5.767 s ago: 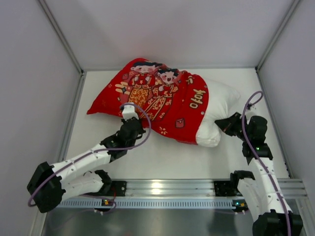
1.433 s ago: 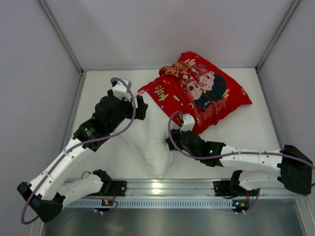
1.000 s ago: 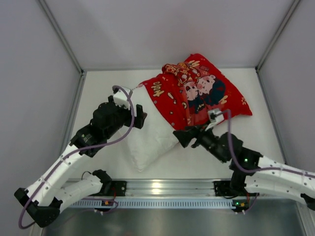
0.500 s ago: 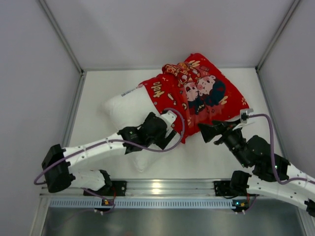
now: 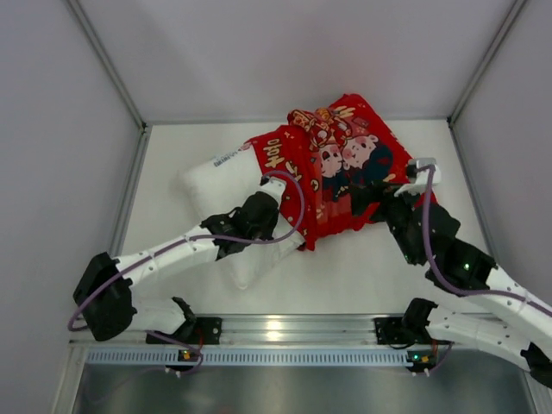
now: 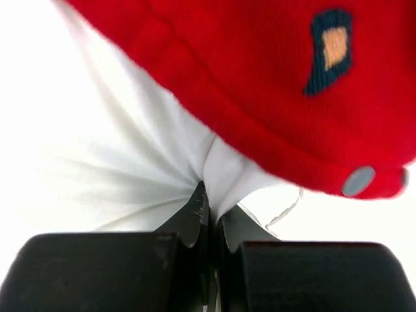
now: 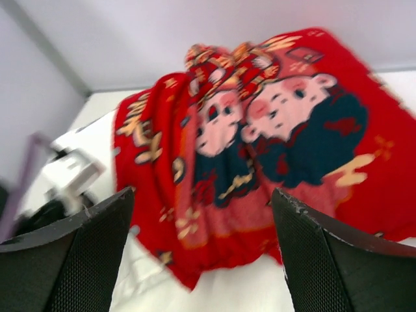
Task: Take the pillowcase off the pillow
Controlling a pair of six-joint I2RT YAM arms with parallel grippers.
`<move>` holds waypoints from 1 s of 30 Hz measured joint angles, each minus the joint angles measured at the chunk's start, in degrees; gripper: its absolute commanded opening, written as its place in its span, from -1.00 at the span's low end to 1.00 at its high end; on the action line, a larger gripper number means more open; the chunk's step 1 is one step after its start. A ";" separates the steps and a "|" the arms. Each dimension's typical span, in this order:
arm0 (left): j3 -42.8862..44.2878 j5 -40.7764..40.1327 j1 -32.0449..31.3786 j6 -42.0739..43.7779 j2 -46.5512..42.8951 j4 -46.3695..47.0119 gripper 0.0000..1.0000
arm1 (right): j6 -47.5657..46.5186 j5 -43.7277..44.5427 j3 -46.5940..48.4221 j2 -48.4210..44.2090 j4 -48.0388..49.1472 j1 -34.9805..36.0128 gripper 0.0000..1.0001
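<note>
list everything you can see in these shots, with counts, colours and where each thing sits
printed fabric pillowcase: one, bright red with cartoon figures, bunched over the right part of the pillow
plump rectangular pillow: one, white, lying on the table, its left end bare
round snap button: one, grey, on the pillowcase hem
table: one, white, under everything
metal rail: one, silver, along the near edge
cables: two, purple, one along each arm
left gripper: one, black, shut on a fold of the pillow just below the hem
right gripper: one, black, open, facing the pillowcase from its right side
</note>
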 measured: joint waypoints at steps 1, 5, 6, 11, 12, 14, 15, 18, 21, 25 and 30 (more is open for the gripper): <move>-0.76 0.42 -0.02 -0.55 -1.38 0.15 -1.00 | -0.74 -1.44 1.29 2.21 0.09 -2.91 0.55; -3.82 0.87 0.11 -2.21 -6.71 0.13 -1.00 | -1.84 -12.31 4.90 10.69 0.15 -16.11 0.36; -4.39 0.90 0.20 -2.47 -7.69 -0.26 -1.00 | -1.97 -15.21 5.95 13.18 0.17 -18.97 0.35; -5.27 1.44 0.33 -3.43 -9.97 -2.08 -1.00 | -3.15 -29.90 11.45 27.67 1.18 -26.40 0.27; -5.27 1.55 0.33 -3.45 -10.01 -2.14 -1.00 | -3.39 -32.11 11.80 30.23 1.60 -26.64 0.27; -5.31 1.68 0.33 -3.45 -10.03 -2.12 -1.00 | -3.63 -36.65 11.80 34.86 2.47 -26.71 0.26; -5.33 1.70 0.33 -3.45 -10.03 -2.12 -1.00 | -3.67 -38.53 11.72 36.81 2.80 -26.71 0.26; -5.40 1.70 0.33 -3.45 -10.08 -2.12 -1.00 | -3.82 -42.16 10.47 40.74 6.19 -26.77 0.13; -5.51 1.70 0.33 -3.43 -10.27 -2.14 -1.00 | -3.91 -43.10 9.25 42.38 8.79 -26.97 -0.44; -6.05 1.07 0.35 -3.61 -11.56 -2.21 -1.00 | -4.22 -42.18 8.94 42.80 9.73 -27.08 -1.00; -7.17 -1.46 0.28 -5.18 -15.41 -2.38 -1.00 | -4.09 -38.03 8.92 40.81 7.76 -27.58 -1.00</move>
